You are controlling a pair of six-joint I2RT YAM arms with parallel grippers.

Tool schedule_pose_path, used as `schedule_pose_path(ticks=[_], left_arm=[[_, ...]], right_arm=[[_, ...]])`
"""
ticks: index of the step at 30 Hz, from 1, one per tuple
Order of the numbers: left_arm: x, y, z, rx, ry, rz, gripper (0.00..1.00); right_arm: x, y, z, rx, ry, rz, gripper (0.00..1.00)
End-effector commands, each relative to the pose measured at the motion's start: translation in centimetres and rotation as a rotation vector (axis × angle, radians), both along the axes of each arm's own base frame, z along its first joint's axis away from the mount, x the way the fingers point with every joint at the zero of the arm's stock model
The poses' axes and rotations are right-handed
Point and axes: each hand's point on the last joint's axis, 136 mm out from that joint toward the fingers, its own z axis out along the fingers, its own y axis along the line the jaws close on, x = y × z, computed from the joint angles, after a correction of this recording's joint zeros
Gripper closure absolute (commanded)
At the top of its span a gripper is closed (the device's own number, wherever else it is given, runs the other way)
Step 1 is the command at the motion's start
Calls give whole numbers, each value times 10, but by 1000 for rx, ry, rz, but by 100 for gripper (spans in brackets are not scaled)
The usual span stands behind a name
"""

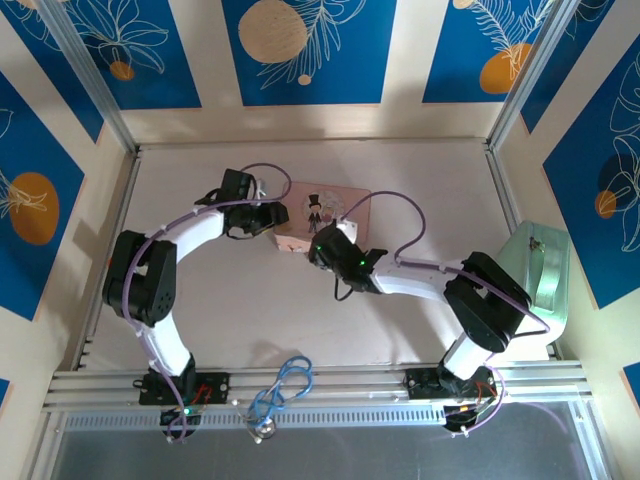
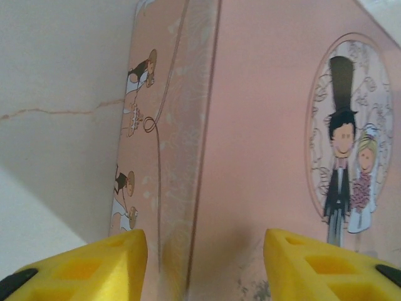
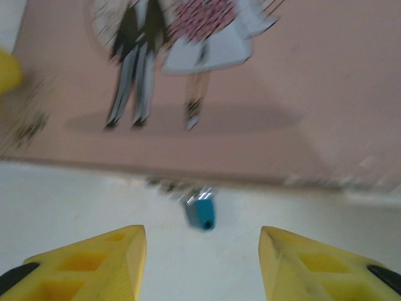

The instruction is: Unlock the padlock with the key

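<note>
Look, the right gripper is half open and empty, with the blue padlock right at the pink tin's edge. The left gripper is released too, facing the tin's side edge.

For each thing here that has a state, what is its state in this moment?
pink tin: lid shut, lying flat.
padlock: by the tin's edge; too blurred to tell whether it is locked.
left gripper: open, holding nothing, at the tin's side edge.
right gripper: open, holding nothing, facing the padlock.
</note>
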Motion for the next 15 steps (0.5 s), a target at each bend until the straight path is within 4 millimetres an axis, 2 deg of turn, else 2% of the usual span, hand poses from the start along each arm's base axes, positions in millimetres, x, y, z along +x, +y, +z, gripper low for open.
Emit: schedule_pose_path(ticks=[1,8,15], left_arm=[[-4,-1,-6,-6,35,-26,51],[-21,8,-18,22,70,-12,54],[-28,10,-11,9,66,-6,56]], right_arm=[[4,-12,-1,43,17,4,49],[11,-26,-6,52,26,-14,49],[9,-25,-2,66,6,4,50]])
